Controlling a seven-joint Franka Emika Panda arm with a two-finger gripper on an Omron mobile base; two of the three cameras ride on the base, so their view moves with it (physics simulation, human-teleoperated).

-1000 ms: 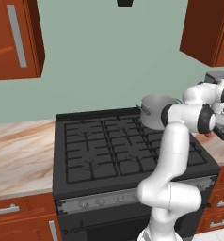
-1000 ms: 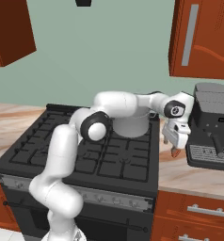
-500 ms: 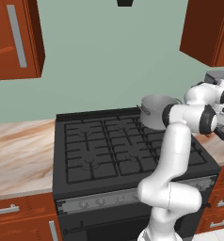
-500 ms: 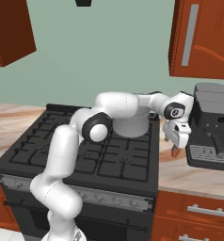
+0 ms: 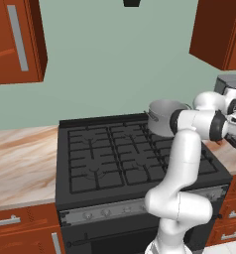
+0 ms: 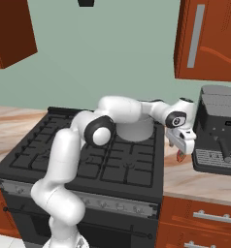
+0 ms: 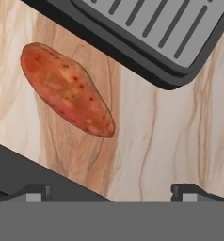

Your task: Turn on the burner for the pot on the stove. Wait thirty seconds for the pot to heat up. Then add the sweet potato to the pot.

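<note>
One sweet potato on marble counter beside coffee machine; pincer open above

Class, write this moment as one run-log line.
phase: reaching for sweet potato | gripper: open, above it | sweet potato: on counter beside stove | pot: on stove

narrow strip of worktop between the stove edge and the coffee machine base. sweet potato lies on it, bare marble all round, touching neither. gripper hangs above this gap with fingers spread wide. coffee machine body blocks the right side; pot stands on the rear grate, well apart.
</note>
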